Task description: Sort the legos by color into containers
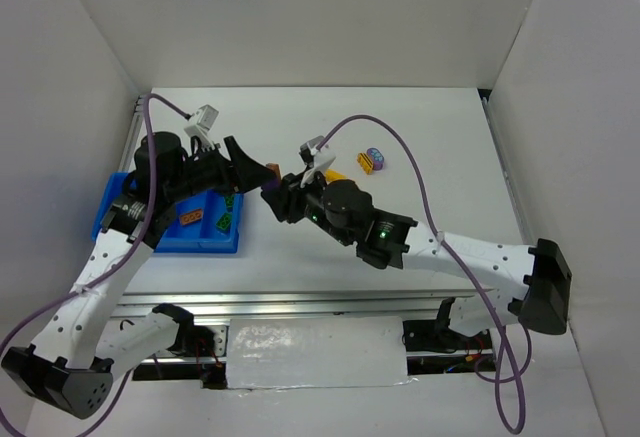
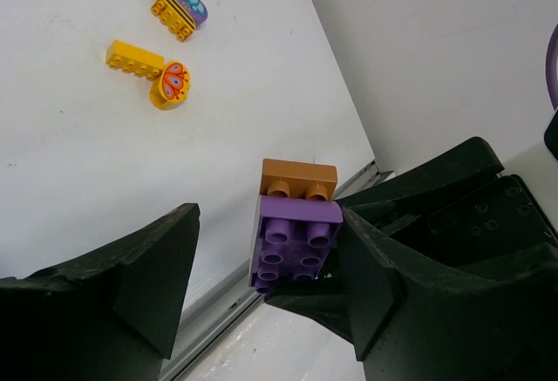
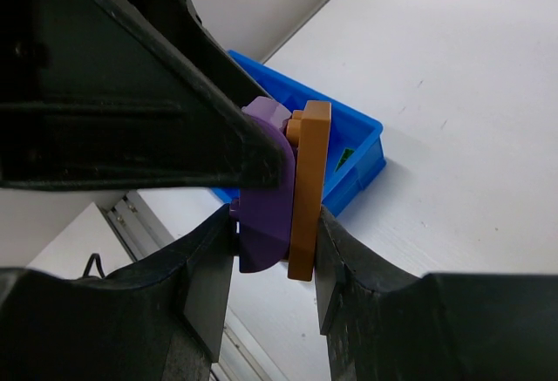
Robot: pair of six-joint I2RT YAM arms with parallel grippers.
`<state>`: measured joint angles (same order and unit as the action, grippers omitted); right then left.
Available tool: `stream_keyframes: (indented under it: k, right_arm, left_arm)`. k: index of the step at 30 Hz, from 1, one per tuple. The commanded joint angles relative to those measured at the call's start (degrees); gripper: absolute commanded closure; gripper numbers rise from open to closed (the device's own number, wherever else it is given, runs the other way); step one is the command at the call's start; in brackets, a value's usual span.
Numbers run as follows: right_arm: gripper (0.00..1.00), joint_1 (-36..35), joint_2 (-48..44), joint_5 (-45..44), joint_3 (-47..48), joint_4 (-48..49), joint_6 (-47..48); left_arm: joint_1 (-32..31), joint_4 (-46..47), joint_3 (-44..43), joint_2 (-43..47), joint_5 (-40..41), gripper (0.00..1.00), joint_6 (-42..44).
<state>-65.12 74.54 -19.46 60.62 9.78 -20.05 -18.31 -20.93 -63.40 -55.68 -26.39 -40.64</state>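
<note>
Blue tray (image 1: 150,240) lies at table (image 1: 420,227) left. Right gripper (image 3: 272,241) clamped on purple-and-orange lego (image 2: 295,224), held in air just right of the tray; left gripper (image 2: 268,215) jaws wide apart around same lego, one finger (image 2: 384,268) touching it

Both arms are reaching inward and meeting tip to tip; the left tool (image 2: 268,224) is gaping wide while the right tool (image 3: 272,224) is clamping a lego (image 3: 307,189).

Light: bright, even, diffuse, from above. Shadows: soft, pale, on the white desk (image 1: 440,177) under the arms (image 1: 100,267). Glare: crinkled sheet (image 1: 315,352) at near edge. Focus: wrist views crisp far off; close black tool fingers (image 2: 122,294) dark, detail lost.
</note>
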Motion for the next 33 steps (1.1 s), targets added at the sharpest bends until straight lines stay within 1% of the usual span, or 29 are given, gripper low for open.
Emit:
stream_keyframes:
  k: [1,4,7,8,10,11,12,13,14,15,16,17,18,19,20,21,22,23,24,25,26,27,28,29,30,31,33]
  right_arm:
    - [1.0,-0.4,1.4,-1.9,4.2,0.9,0.3]
    - [1.0,-0.5,1.6,-2.2,4.2,1.0,-0.1]
    - [1.0,-0.5,1.8,-1.7,4.6,0.9,0.0]
    - [1.0,-0.5,1.8,-1.5,4.7,0.8,0.0]
    - [1.0,-0.5,2.0,-1.5,4.7,0.8,0.1]
    - [1.0,-0.4,2.2,-1.5,4.6,0.8,0.2]
    - [1.0,-0.5,2.2,-1.6,4.5,0.8,0.1]
    - [1.0,-0.4,2.3,-1.8,4.3,0.9,0.1]
    - [1.0,-0.4,2.5,-2.1,4.3,0.8,0.0]
    - [1.0,-0.4,2.7,-2.2,4.3,0.5,0.0]
    - [1.0,-0.5,2.9,-2.2,4.7,0.3,0.0]
    - [1.0,-0.5,3.2,-2.0,4.8,0.2,0.0]
    - [0.98,-0.4,3.3,-1.7,4.9,0.0,-0.1]
    - [0.92,-0.5,3.2,-1.2,4.7,0.2,-0.2]
    - [0.79,-0.4,2.5,-0.4,4.3,0.6,-0.2]
    - [0.43,-0.4,2.0,2.2,3.0,1.9,0.4]
    - [0.18,-0.4,1.2,4.2,2.1,2.7,1.1]
    - [0.01,0.4,-0.5,6.3,1.2,3.4,1.6]
    - [0.0,1.2,-1.5,12.7,0.3,4.3,1.7]
    - [0.0,2.5,-2.4,16.8,-1.5,4.6,1.3]
    - [0.0,6.3,-4.4,21.1,-2.5,5.1,0.1]
    - [0.0,8.2,-5.3,25.8,-4.7,6.1,-0.5]
    - [0.0,10.4,-7.3,34.1,-5.9,6.5,-1.9]
    - [0.0,14.2,-8.3,37.7,-8.1,7.7,-2.4]
    - [0.0,16.0,-9.3,44.4,-9.5,8.6,-2.7]
    - [0.0,17.3,-11.9,47.0,-10.7,9.3,-3.2]
    - [0.0,20.9,-14.2,51.4,-12.9,10.1,-3.3]
  left_arm:
    - [-0.1,2.5,-1.6,-0.6,-3.0,0.25,0.7]
    - [-0.1,2.6,-1.2,-0.6,-3.1,0.25,1.0]
    - [-0.1,2.5,-1.0,-0.7,-3.3,0.3,1.3]
    - [-0.1,2.6,-1.0,-0.8,-3.4,0.31,1.2]
    - [-0.1,2.9,-1.2,-0.8,-3.3,0.38,1.2]
    - [-0.1,2.8,-1.6,-0.9,-3.4,0.47,1.2]
    - [-0.1,2.8,-1.7,-0.9,-3.3,0.49,1.3]
    - [-0.1,2.6,-1.9,-0.9,-3.4,0.5,1.3]
    - [-0.1,2.6,-2.0,-0.8,-3.3,0.57,1.4]
    - [-0.1,2.7,-2.1,-1.0,-3.2,0.69,1.4]
    - [-0.1,2.6,-2.3,-1.2,-3.3,0.83,1.4]
    - [-0.1,2.3,-2.4,-1.4,-3.5,1.0,1.4]
    - [-0.1,2.0,-2.8,-1.7,-3.6,1.0,1.8]
    - [-0.1,1.8,-3.0,-1.9,-4.0,1.0,2.1]
    - [-0.1,1.6,-3.0,-2.2,-4.4,1.0,2.4]
    - [-0.1,1.7,-3.0,-2.2,-4.9,1.0,2.7]
    - [-0.1,1.9,-3.0,-2.2,-5.2,1.0,2.7]
    - [-0.1,2.6,-2.8,-1.9,-5.9,1.0,2.8]
    - [-0.1,3.0,-2.7,-1.8,-6.4,1.0,3.2]
    - [-0.1,3.4,-2.7,-1.5,-7.1,1.0,3.4]
    - [0.0,4.0,-2.8,-1.4,-8.4,1.0,3.9]
    - [-0.1,4.2,-2.9,-1.2,-8.8,1.0,4.1]
    - [-0.1,4.4,-3.1,-0.8,-9.2,1.0,4.9]
    - [-0.1,4.7,-3.1,-0.7,-10.3,1.0,5.3]
    - [0.0,5.0,-3.1,-0.1,-11.1,1.0,5.8]
    - [0.0,5.5,-2.8,0.1,-11.9,1.0,6.9]
    - [0.0,7.7,-2.1,0.9,-16.9,1.0,8.0]
